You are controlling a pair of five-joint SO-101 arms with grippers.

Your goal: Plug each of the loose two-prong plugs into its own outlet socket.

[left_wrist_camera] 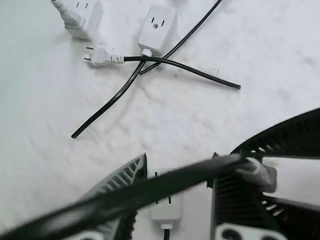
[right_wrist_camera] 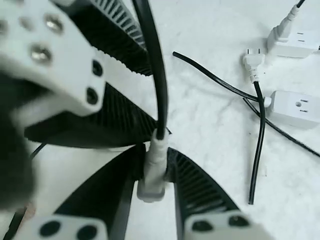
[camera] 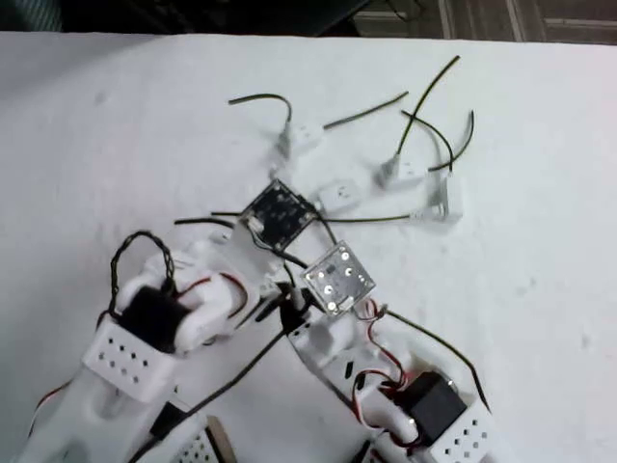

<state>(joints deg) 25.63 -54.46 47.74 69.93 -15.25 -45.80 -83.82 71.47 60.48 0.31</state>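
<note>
Right wrist view: right hand [right_wrist_camera: 157,152] pinches plug [right_wrist_camera: 150,181].

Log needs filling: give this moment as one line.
left gripper: open, socket between fingers | right gripper: shut on plug | plug: not yet in socket

Bright, even light from above floods the white table [camera: 87,125]; cords [left_wrist_camera: 111,99] beyond the jaws cast only faint, soft shadows.
</note>
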